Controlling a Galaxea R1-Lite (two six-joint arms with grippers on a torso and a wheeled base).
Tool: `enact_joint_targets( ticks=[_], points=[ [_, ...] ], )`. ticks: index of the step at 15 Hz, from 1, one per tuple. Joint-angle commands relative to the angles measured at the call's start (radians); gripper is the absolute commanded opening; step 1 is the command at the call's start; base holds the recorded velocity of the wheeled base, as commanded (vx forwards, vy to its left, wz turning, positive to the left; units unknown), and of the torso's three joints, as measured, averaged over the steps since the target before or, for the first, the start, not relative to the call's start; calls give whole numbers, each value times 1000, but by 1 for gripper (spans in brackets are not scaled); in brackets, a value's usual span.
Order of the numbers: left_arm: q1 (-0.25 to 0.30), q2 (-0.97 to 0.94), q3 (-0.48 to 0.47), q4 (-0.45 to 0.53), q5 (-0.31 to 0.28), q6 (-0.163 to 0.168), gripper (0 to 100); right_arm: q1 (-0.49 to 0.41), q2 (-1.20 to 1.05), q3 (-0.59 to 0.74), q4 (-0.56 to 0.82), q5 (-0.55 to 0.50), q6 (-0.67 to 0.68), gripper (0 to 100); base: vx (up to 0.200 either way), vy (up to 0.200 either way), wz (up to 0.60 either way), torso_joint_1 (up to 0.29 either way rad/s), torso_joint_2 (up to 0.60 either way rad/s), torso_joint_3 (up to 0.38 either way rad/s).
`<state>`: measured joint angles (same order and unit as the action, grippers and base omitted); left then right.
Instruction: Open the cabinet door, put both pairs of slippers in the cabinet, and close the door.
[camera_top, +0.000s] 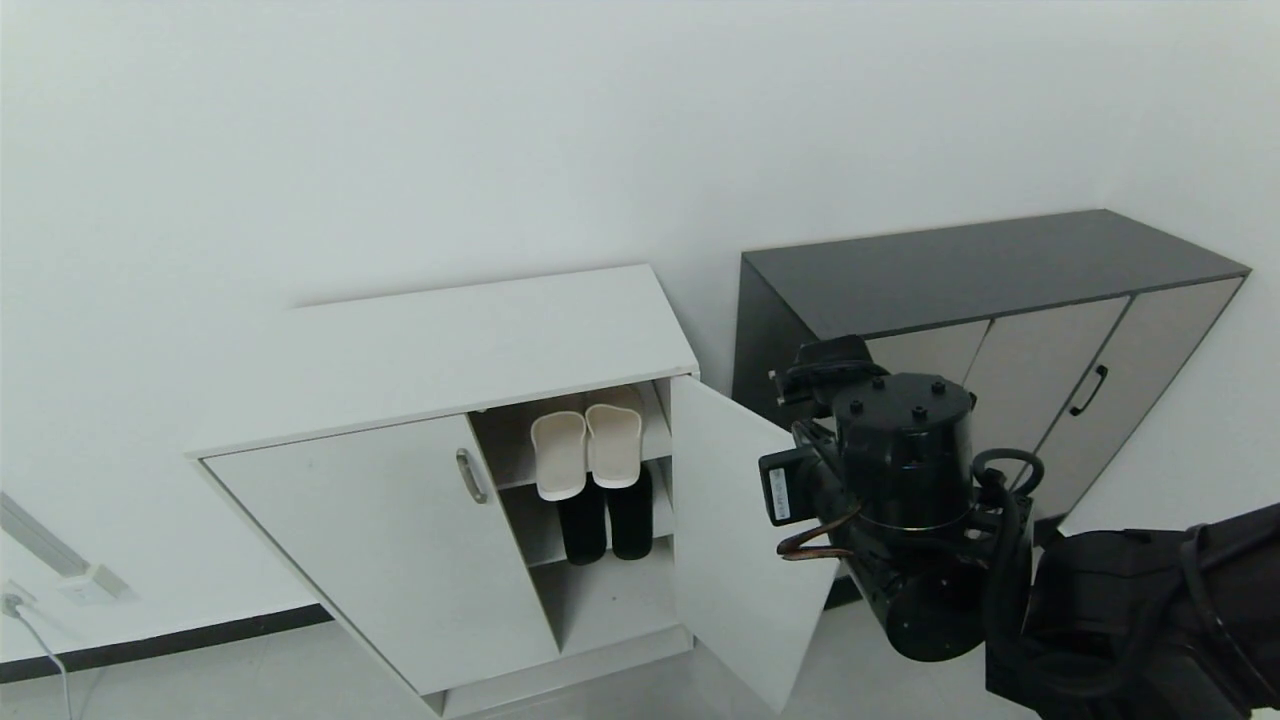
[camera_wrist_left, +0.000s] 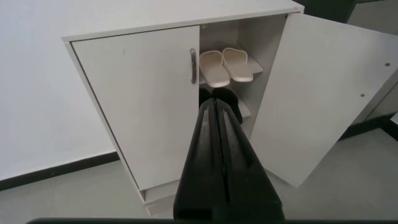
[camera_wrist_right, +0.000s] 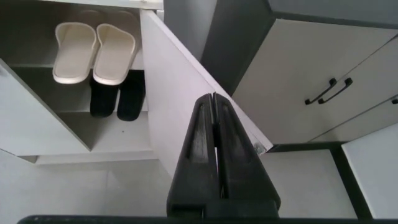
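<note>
The white cabinet (camera_top: 450, 350) has its right door (camera_top: 740, 530) swung open and its left door (camera_top: 400, 540) closed. Inside, a white pair of slippers (camera_top: 587, 450) rests on the upper shelf, heels sticking out over the edge. A black pair of slippers (camera_top: 605, 520) sits on the shelf below. My right gripper (camera_wrist_right: 214, 99) is shut and holds nothing; it hovers by the outer face of the open door (camera_wrist_right: 180, 106). My left gripper (camera_wrist_left: 214, 102) is also shut on nothing and faces the cabinet opening, partly hiding the black slippers (camera_wrist_left: 235, 104).
A dark grey cabinet (camera_top: 980, 270) with closed doors stands just right of the open door. A wall socket with a cable (camera_top: 15, 600) sits low at the far left. Bare floor lies in front of the white cabinet.
</note>
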<state>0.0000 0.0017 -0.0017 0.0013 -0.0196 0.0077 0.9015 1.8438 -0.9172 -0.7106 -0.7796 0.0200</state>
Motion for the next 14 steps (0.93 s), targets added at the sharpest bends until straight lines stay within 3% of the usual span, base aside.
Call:
enact_joint_targets(
  ticks=[1,4,7,10,14],
  points=[
    [0,0,0,0,0,-2,0,0,2,0,0,0,0,0,-200,0,0,22,-7,-17],
    [0,0,0,0,0,0,0,-6,2,0,0,16,0,0,-200,0,0,9,-6,-1],
    [0,0,0,0,0,0,0,-36,5,-8,-29,42,0,0,0,0,0,0,0,0],
    [0,0,0,0,0,0,0,-127,5,-52,-38,155,1,0,0,0,0,0,0,0],
    [0,0,0,0,0,0,0,-266,49,-193,99,272,29,0,0,0,0,0,0,0]
  ],
)
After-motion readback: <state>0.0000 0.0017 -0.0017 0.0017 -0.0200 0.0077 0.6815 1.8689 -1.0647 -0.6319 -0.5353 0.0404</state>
